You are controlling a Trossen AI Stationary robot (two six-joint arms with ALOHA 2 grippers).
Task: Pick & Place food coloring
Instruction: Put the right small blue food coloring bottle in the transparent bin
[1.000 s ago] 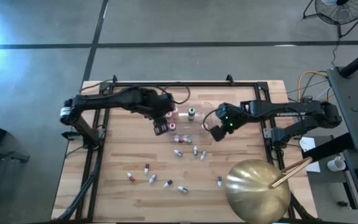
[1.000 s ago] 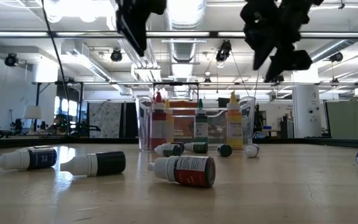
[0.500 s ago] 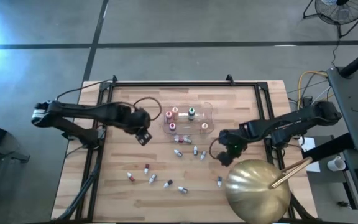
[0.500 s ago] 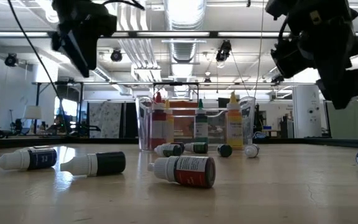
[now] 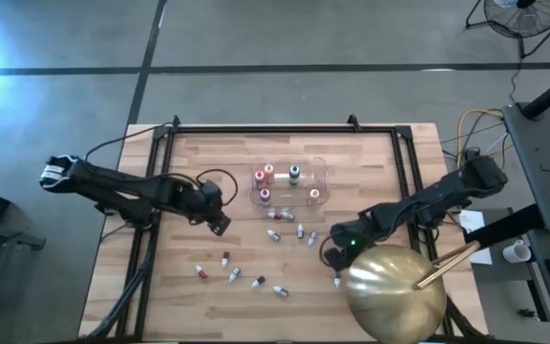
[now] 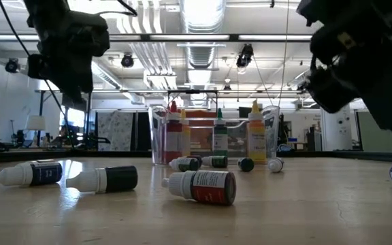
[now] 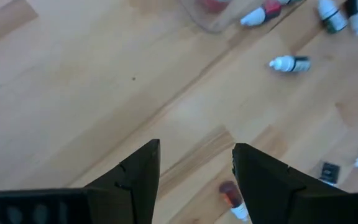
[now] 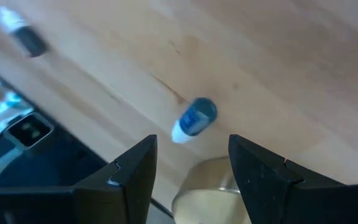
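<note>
Bottles of food coloring point(image 5: 273, 234) lie scattered across my wooden table point(image 5: 189, 153), and 5 more stand upright inside the clear tub point(image 5: 321, 178) at the table's middle, toward the far side: I count red caps on 2 of them, 1 green point(image 5: 294, 173) and 2 orange point(image 5: 314, 194). Just near of the tub a small cluster lies on its side, and a looser row lies closer to the near edge, left of centre. From the low camera I see a red-labelled bottle point(image 6: 201, 186) lying closest, with 2 white-capped ones point(image 6: 104, 179) to its left.

My left gripper point(image 5: 217, 219) hangs above bare wood left of the tub, fingers point(image 7: 138, 180) parted with nothing between them; a red-labelled bottle point(image 7: 232, 200) lies below it on the boards. My right gripper point(image 5: 337, 259) hovers at the near right, just beside the gold dome point(image 5: 394, 291), fingers point(image 8: 132, 177) apart and holding nothing. Directly under it a blue-labelled bottle point(image 8: 193, 118) lies on the wood, close to the dome's rim.
</note>
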